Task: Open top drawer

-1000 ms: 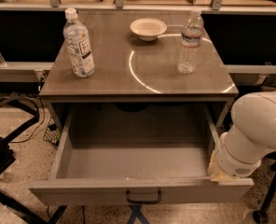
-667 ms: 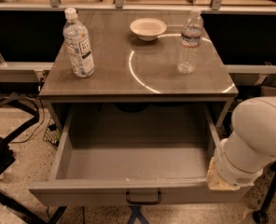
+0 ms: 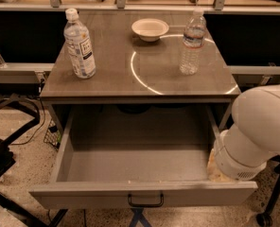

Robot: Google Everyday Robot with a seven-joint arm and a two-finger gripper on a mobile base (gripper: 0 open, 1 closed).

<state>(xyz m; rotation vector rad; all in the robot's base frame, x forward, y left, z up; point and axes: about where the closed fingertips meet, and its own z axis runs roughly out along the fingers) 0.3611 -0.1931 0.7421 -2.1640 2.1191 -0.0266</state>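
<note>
The top drawer (image 3: pixel 130 169) is pulled far out from under the grey cabinet top, showing a plain grey tray interior with nothing in it. Its front panel (image 3: pixel 83 198) runs along the bottom of the view, with a small dark loop handle (image 3: pixel 145 201) at centre. My white arm (image 3: pixel 253 131) fills the right side, bent down beside the drawer's right wall. The gripper itself is in view at the drawer's front right corner. The two shorter drawers below are hidden by the open one.
On the cabinet top (image 3: pixel 111 74) stand a labelled water bottle (image 3: pixel 79 44) at left, a clear bottle (image 3: pixel 192 42) at right and a white bowl (image 3: pixel 150 29) at the back. A dark chair frame (image 3: pixel 3 150) is at the left, a wheeled stand leg (image 3: pixel 272 197) at the right.
My arm has shifted slightly higher beside the drawer. The drawer stays open at the same reach.
</note>
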